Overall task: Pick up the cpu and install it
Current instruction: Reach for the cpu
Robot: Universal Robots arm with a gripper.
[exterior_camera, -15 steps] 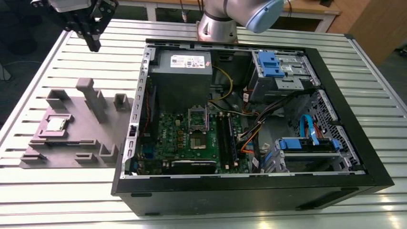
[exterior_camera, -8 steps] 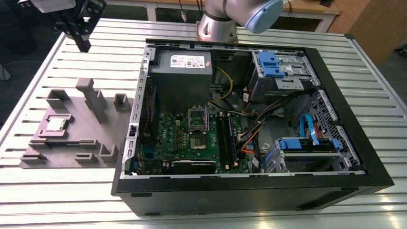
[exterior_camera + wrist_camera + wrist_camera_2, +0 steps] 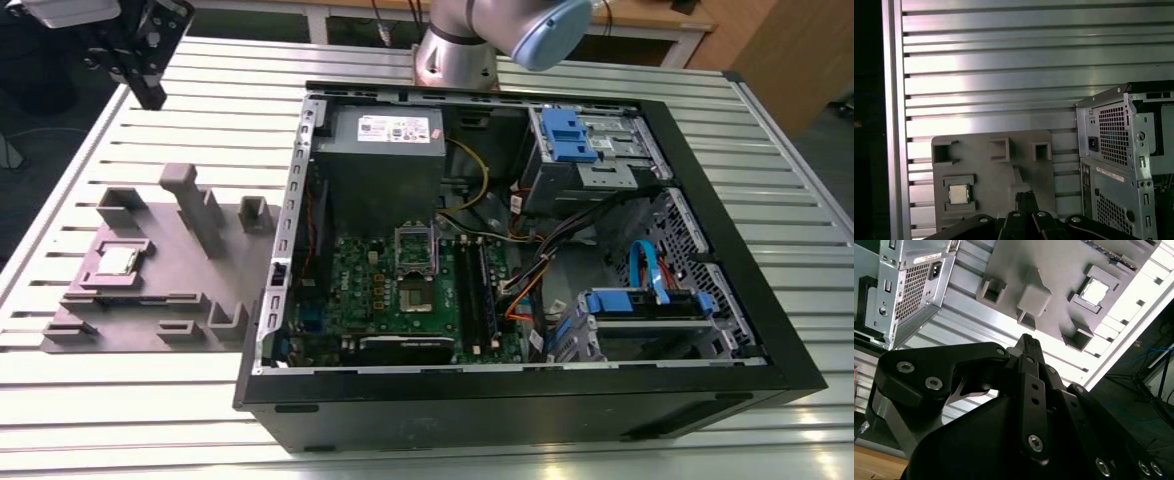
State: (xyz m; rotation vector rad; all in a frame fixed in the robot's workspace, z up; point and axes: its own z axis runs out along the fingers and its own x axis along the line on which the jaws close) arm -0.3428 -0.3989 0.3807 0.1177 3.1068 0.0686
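Silver-grey arm tube (image 3: 457, 55), pale blue joint cap (image 3: 551, 32), matte black claw (image 3: 1028, 342), bright silver screw heads (image 3: 1035, 441)

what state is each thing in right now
cpu, lying flat in its slot on the grey holder, not gripped
hand, shut and empty, apart from the cpu
computer case, on its side, panel off
socket, cover looks open

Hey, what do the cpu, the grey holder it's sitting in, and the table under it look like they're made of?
The cpu: metal top, pale silver with a soft sheen. The grey holder: probably moulded or printed plastic, matte and uniformly grey. The table: likely aluminium, ribbed slats throwing bright streaks.
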